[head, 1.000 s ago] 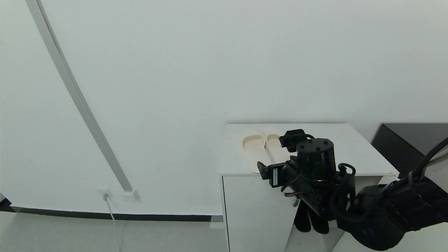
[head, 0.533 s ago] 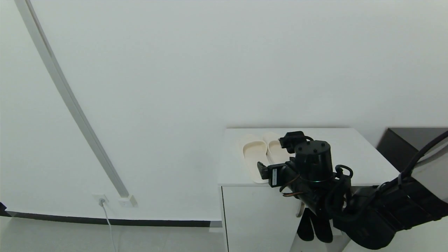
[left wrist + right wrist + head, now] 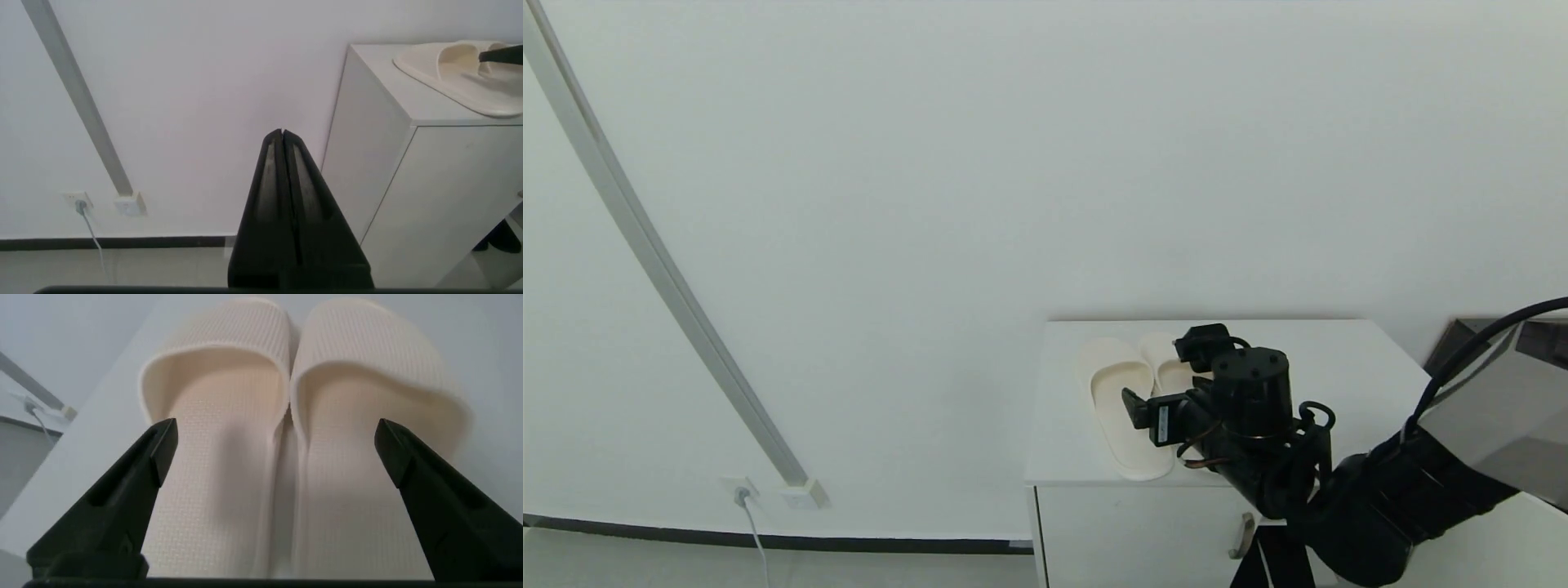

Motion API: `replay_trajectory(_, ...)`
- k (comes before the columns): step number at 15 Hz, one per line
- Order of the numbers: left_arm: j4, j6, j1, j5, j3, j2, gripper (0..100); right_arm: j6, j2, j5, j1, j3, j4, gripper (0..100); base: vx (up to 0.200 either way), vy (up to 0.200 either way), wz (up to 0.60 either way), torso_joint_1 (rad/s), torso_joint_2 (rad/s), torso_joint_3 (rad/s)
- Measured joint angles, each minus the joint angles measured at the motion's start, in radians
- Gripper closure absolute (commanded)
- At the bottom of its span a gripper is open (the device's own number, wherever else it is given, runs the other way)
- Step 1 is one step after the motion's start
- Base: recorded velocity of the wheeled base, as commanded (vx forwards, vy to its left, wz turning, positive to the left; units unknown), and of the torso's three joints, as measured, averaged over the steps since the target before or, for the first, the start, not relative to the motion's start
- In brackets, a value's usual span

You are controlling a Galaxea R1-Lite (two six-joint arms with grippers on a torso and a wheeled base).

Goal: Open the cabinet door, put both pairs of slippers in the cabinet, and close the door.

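Note:
A cream pair of slippers [image 3: 1117,400] lies side by side on top of the white cabinet [image 3: 1347,367]. My right gripper [image 3: 1168,374] hovers just above them. In the right wrist view it [image 3: 274,433] is open wide, with one finger on either side of the pair [image 3: 245,457] and touching neither slipper. My left gripper [image 3: 282,135] is shut on nothing. It is held low, left of the cabinet [image 3: 368,163], pointing at the wall. One cream slipper [image 3: 466,69] comes close to the cabinet's top edge. A dark shape [image 3: 1278,563] shows below the top beside a metal door handle [image 3: 1241,535], partly hidden by my arm.
A grey conduit strip [image 3: 645,245] runs slantwise down the white wall to a socket with a plugged-in cable [image 3: 739,492]. A black skirting line [image 3: 849,541] marks the floor. There is bare cabinet top to the right of the slippers.
The whole head view has shifted, so the cabinet sits lower in the picture. My right gripper, earlier at the cabinet's front edge, now hangs farther in over the top at the slippers.

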Motion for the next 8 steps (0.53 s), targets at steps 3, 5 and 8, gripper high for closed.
replay_trajectory(3,0.0,0.0,0.0,0.0,0.0,0.0,100,-0.004,0.042,0.023,-0.027,-0.034,-0.004,0,0.0,0.0,0.0,0.0,0.0,0.0)
replay_trajectory(5,0.0,0.0,0.0,0.0,0.0,0.0,100,-0.012,0.073,0.036,-0.042,-0.073,-0.002,0,0.0,0.0,0.0,0.0,0.0,0.0)
replay_trajectory(8,0.0,0.0,0.0,0.0,0.0,0.0,100,-0.028,0.121,0.044,-0.057,-0.152,0.003,0,0.0,0.0,0.0,0.0,0.0,0.0)
